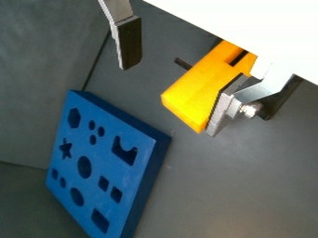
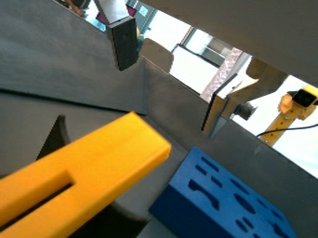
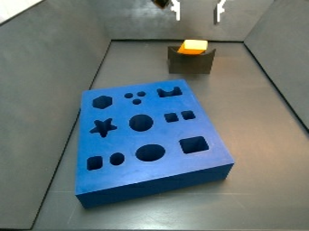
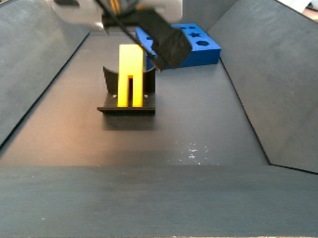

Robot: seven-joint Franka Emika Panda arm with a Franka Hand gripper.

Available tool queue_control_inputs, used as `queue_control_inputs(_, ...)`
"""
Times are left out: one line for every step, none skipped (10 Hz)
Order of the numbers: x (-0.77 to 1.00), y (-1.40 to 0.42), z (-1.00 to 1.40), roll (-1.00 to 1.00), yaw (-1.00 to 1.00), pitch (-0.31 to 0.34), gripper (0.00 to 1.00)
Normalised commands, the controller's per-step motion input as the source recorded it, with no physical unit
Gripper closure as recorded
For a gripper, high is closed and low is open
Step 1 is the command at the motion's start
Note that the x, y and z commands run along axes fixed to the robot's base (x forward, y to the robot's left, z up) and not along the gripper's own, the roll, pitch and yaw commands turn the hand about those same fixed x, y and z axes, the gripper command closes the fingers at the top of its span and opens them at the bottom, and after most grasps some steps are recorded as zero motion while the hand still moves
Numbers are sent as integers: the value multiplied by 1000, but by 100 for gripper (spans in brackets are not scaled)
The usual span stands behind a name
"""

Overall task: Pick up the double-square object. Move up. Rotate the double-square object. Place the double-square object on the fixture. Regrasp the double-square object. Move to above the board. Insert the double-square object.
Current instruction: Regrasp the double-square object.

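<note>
My claw (image 3: 198, 10) hangs high, fingers spread, empty. Below it, the slotted yellow-orange block (image 4: 132, 75) leans in the dark grey fixture (image 4: 128, 105).

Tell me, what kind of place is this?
Probably a robot test cell: grey walled floor, a blue board with shaped holes, a yellow double-square object leaning in the fixture, the open gripper above it.

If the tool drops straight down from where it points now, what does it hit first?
Most likely the yellow block leaning in the fixture. The tool hangs open above them, fingers apart and holding nothing. The blue board lies off to the side, out of that line. Exact alignment over the block is hard to judge.
</note>
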Motion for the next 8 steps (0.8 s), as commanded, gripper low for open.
queue_control_inputs(-25,13,603,36,0,114,0)
queue_control_inputs(-20,16,403,34,-25,116,0)
queue_control_inputs(151,-808,1000,1000,1,60,0)
queue_control_inputs(158,-812,881,1000,0,59,0)
queue_control_inputs(85,-670,696,1000,0,55,0)
queue_control_inputs(25,-507,529,1000,-1,50,0)
queue_control_inputs(-7,-336,347,1000,-1,46,0)
queue_control_inputs(-23,-116,88,1000,-1,41,0)
